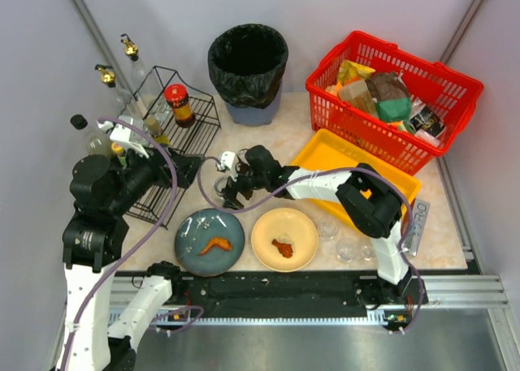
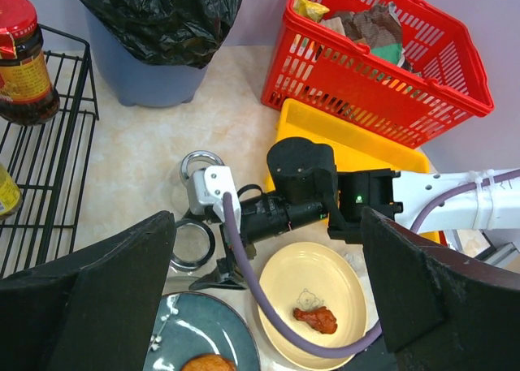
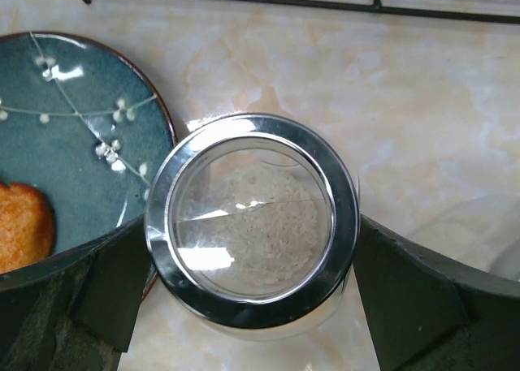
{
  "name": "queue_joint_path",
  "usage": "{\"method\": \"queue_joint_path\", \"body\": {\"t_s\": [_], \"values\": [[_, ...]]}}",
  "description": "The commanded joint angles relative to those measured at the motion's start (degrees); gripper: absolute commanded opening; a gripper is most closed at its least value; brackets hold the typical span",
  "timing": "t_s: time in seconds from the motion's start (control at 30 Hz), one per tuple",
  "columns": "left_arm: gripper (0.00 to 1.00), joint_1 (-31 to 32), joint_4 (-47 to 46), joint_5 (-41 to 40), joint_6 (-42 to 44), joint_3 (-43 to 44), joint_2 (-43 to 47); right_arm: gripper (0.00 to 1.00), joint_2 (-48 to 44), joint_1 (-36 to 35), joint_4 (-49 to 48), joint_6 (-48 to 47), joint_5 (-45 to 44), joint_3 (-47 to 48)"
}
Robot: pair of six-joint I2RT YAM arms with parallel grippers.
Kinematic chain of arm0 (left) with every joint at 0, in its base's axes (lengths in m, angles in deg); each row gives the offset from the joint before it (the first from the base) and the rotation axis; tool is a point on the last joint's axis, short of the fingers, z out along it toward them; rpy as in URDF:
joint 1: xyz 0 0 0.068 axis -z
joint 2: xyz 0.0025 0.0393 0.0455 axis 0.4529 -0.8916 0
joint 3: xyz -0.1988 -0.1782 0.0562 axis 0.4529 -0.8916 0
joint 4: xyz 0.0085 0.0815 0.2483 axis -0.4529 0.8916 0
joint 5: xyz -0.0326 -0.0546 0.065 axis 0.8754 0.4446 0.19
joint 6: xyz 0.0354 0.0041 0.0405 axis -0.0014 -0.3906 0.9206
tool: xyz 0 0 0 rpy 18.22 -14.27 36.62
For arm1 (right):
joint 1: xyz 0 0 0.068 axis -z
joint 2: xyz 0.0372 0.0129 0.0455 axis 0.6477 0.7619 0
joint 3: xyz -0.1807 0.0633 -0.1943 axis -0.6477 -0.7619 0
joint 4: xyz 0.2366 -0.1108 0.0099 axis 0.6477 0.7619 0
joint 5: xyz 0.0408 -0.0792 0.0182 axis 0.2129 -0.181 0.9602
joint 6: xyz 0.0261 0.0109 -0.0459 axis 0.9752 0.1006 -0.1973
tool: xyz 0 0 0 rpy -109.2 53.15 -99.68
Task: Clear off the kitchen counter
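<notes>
The kitchen counter (image 1: pixel 268 140) is a beige marbled top. My right gripper (image 1: pixel 230 194) is open around a glass jar (image 3: pixel 252 217) with a metal-rimmed lid and pale grains inside; both fingers (image 3: pixel 406 306) are at the lid's sides. The jar stands beside a blue plate (image 1: pixel 209 241) holding a fried piece (image 3: pixel 20 225). A yellow plate (image 1: pixel 284 239) holds a chicken piece (image 2: pixel 317 318). My left gripper (image 2: pixel 268 225) is open and empty, held high by the wire rack, looking down on the right gripper (image 2: pixel 199 253).
A black wire rack (image 1: pixel 183 131) with a red-lidded sauce jar (image 1: pixel 179 105) stands at the left, with oil bottles (image 1: pixel 130 54) behind. A black bin (image 1: pixel 248 62), a filled red basket (image 1: pixel 390 95), a yellow tray (image 1: pixel 325 156), a second jar (image 2: pixel 201 164) and clear glasses (image 1: pixel 348 248) surround the plates.
</notes>
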Motion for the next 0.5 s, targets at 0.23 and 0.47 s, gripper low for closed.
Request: {"method": "queue_joint_path", "body": {"t_s": [0.23,0.47], "values": [[0.99,0.1,-0.5,0.1,2.3,1.4,-0.9,0.98,1.0,0.3,-8.1,3.5,0.4,-4.4],[0.99,0.1,-0.2,-0.3,2.9,1.1,-0.5,0.83,0.3,0.1,-17.2,6.4,-5.5,-8.2]]}}
